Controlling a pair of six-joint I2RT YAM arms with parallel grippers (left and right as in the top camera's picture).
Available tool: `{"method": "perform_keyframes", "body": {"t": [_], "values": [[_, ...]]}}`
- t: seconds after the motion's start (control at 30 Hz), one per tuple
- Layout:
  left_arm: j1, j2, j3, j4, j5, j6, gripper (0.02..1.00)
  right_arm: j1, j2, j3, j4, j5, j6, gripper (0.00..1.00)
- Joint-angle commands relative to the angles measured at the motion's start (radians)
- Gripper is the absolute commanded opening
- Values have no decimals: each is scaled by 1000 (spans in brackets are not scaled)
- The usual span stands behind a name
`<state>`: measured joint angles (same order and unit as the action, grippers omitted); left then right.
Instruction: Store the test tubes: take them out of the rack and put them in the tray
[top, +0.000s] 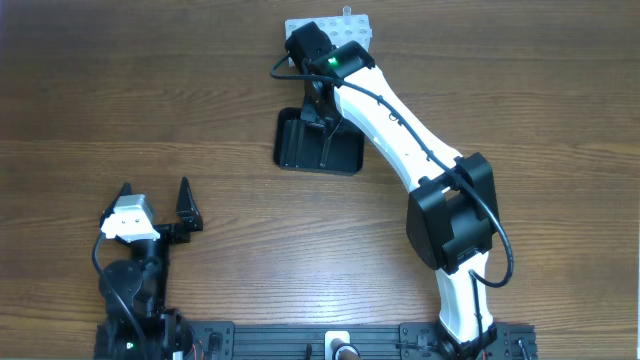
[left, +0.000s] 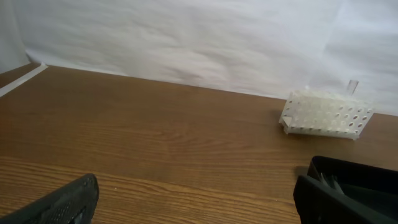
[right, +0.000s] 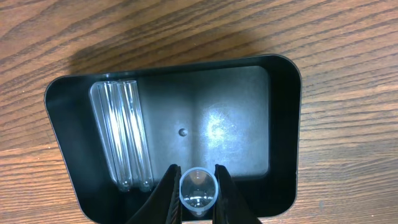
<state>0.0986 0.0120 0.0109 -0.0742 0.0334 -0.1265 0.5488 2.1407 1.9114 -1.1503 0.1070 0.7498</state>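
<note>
You get bright, even light: glare on the tray (right: 214, 130) floor, soft shadow on the table (right: 186, 37) beside it.

Rack (top: 358, 27) partly hidden (by right arm (top: 400, 130)).

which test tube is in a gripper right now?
The test tube seen end-on in the right gripper, above the black tray. Two tubes lie side by side in it; a fourth tube stands in the white rack.

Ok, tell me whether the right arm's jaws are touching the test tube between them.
Touching. The right wrist view shows the right gripper with both jaws pressed against the sides of the test tube, no gap, above the tray.
</note>
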Motion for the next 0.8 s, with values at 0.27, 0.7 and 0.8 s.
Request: {"method": "perform_keyframes", "body": {"t": [0.27, 0.7, 0.8], "values": [[3, -6, -5, -3, -4, 14, 998, -23, 41, 6, 7, 26, 12, 23], [3, -6, -5, -3, -4, 14, 996, -43, 117, 6, 66, 45, 8, 36], [3, -6, -5, -3, -4, 14, 998, -46, 137, 6, 70, 45, 8, 36]]}}
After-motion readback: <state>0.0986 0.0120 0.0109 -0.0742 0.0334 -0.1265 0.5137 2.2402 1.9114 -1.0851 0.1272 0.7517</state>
